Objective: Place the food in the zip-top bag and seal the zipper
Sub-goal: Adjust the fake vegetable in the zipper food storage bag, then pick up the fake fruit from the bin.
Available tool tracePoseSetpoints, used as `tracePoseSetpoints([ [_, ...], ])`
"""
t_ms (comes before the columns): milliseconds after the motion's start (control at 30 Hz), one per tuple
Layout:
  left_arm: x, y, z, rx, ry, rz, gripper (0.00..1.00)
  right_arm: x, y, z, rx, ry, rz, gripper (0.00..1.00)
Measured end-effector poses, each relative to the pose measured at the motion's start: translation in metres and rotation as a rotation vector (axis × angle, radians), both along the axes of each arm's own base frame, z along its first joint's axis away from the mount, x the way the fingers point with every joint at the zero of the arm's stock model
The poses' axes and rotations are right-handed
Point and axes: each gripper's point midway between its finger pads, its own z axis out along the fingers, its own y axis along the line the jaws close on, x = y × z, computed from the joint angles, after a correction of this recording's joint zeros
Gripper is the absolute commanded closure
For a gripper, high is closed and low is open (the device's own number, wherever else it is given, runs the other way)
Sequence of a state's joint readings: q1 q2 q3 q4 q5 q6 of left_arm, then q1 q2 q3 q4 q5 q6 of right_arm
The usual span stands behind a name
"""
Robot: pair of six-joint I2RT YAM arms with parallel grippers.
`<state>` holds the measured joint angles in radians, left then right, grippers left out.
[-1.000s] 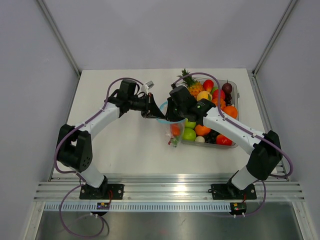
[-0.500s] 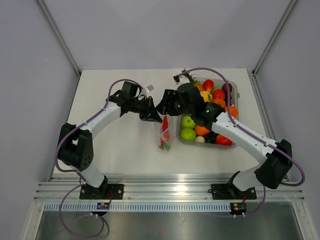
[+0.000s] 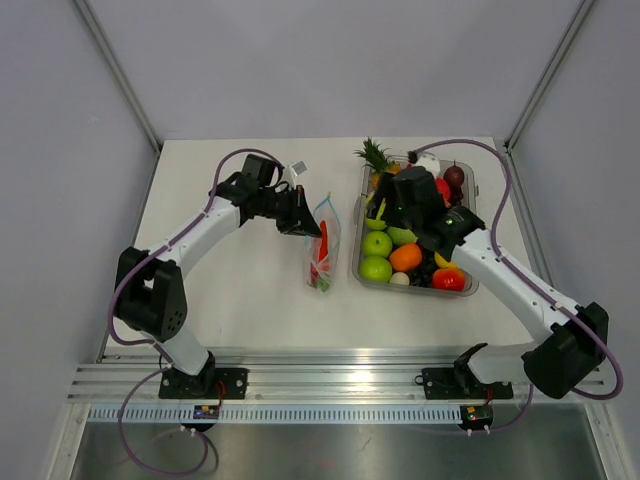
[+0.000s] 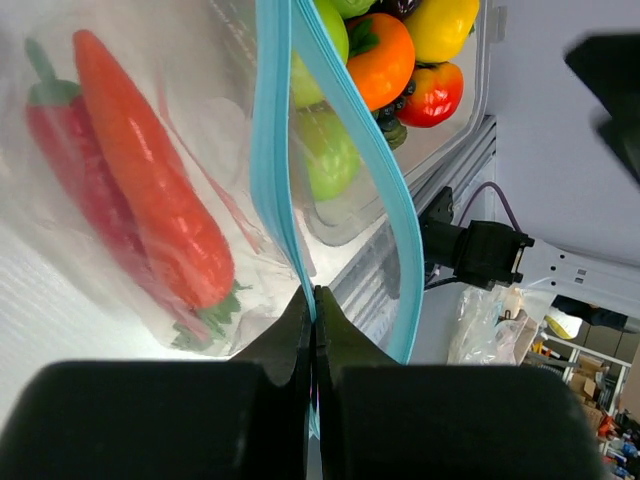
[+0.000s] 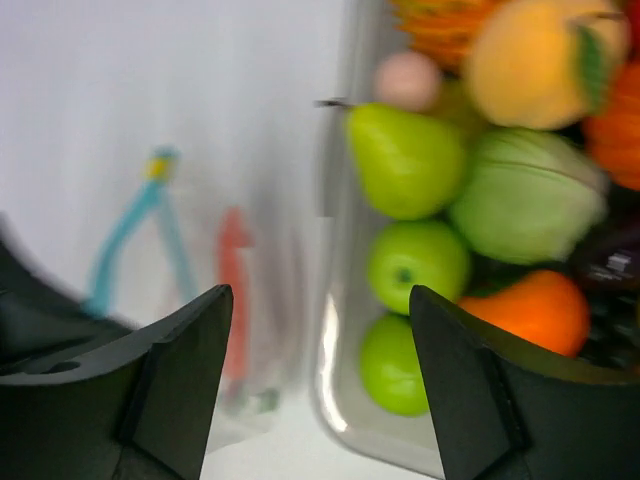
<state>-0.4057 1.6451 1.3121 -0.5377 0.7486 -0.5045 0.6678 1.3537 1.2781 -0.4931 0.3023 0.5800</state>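
The clear zip-top bag (image 3: 321,250) hangs from my left gripper (image 3: 306,222), which is shut on one side of its light-blue zipper (image 4: 272,170). The two blue strips stand parted, so the mouth is open. Inside the bag lie the food pieces: a red chili (image 4: 70,180) and an orange piece with a green tip (image 4: 150,190). My right gripper (image 3: 383,206) is open over the left part of the fruit tray, with nothing between its fingers (image 5: 190,370). In the right wrist view the bag (image 5: 215,300) shows blurred at the left, apart from that gripper (image 5: 320,292).
A clear rigid tray (image 3: 357,232) just right of the bag holds green apples (image 3: 377,256), a pear, oranges, other fruit and a pineapple (image 3: 375,156). A small white part sits on the left gripper. Grey walls close in the white table.
My right gripper has let go of the bag, opened wide and pulled back right over the tray. The bag swung left and now hangs from the left gripper alone.
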Motion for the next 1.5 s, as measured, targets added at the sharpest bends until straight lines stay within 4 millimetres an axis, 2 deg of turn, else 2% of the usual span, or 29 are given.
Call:
tracePoseSetpoints([
  [33, 0.001, 0.0, 0.0, 0.003, -0.002, 0.0, 1.0, 0.004, -0.026, -0.012, 0.001, 0.032, -0.064, 0.18],
  [133, 0.002, 0.001, 0.0, 0.014, -0.008, 0.003, 1.0, 0.002, -0.082, -0.057, -0.018, 0.139, -0.21, 0.16],
  [200, 0.002, 0.002, 0.0, 0.021, -0.009, 0.005, 1.0, -0.01, -0.098, -0.091, -0.028, 0.23, -0.255, 0.14],
  [300, 0.002, 0.003, -0.001, 0.029, -0.009, 0.007, 1.0, -0.03, -0.1, -0.127, -0.01, 0.336, -0.267, 0.13],
  [400, 0.0, 0.004, -0.003, 0.04, -0.001, 0.005, 1.0, -0.039, -0.101, -0.149, 0.022, 0.403, -0.294, 0.13],
  [567, -0.002, 0.004, -0.005, 0.052, 0.0, 0.002, 1.0, -0.032, -0.098, -0.163, 0.05, 0.433, -0.334, 0.12],
  [733, -0.003, 0.005, -0.006, 0.054, 0.001, 0.0, 1.0, -0.03, -0.103, -0.175, 0.039, 0.457, -0.387, 0.13],
  [833, -0.003, 0.005, -0.006, 0.054, 0.002, 0.0, 1.0, -0.029, -0.105, -0.181, 0.03, 0.469, -0.416, 0.17],
  [967, -0.004, 0.004, -0.006, 0.055, 0.002, -0.002, 1.0, -0.028, -0.109, -0.185, 0.023, 0.473, -0.444, 0.33],
  [1000, -0.004, 0.004, -0.006, 0.055, 0.002, -0.003, 1.0, -0.028, -0.109, -0.185, 0.023, 0.468, -0.451, 0.45],
  [1133, -0.004, 0.003, -0.006, 0.055, 0.003, -0.005, 1.0, -0.028, -0.113, -0.178, 0.027, 0.446, -0.465, 0.64],
  [1200, -0.004, 0.003, -0.006, 0.055, 0.003, -0.006, 1.0, -0.028, -0.115, -0.167, 0.039, 0.419, -0.468, 0.69],
  [1333, -0.004, 0.003, -0.005, 0.054, 0.003, -0.006, 1.0, -0.029, -0.117, -0.129, 0.084, 0.32, -0.449, 0.75],
  [1500, 0.0, 0.0, -0.003, 0.049, -0.008, -0.006, 1.0, -0.031, -0.116, -0.082, 0.11, 0.215, -0.375, 0.72],
])
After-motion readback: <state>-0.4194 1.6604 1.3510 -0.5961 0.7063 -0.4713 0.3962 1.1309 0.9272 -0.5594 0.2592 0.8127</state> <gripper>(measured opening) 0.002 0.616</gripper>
